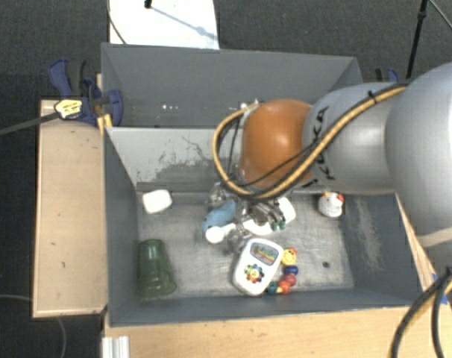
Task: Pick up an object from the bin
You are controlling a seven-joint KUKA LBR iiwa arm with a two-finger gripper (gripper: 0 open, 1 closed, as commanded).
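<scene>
Camera view: grey metal bin (211,88), with one arm entering from the right and its orange wrist cover (274,140) above the bin's middle. Gripper (242,213): low over the floor at mid-bin, partly hidden under the wrist; whether it is spread or pressed together cannot be told, and nothing can be seen pinched in it. Task status, as a judgement: approach stage, with the grasp and the lift both left to do. Likeliest candidate: blue and white bottle-like piece (218,221), lying on the floor touching or just beside the gripper on its left. Other contents: white toy phone (257,267) with coloured buttons, just near of the gripper; white and green piece (284,210), just right of it; small white figure (330,204), further right; white block (157,200), to the left; green translucent cup (153,268), near-left corner, well apart from the rest.
</scene>
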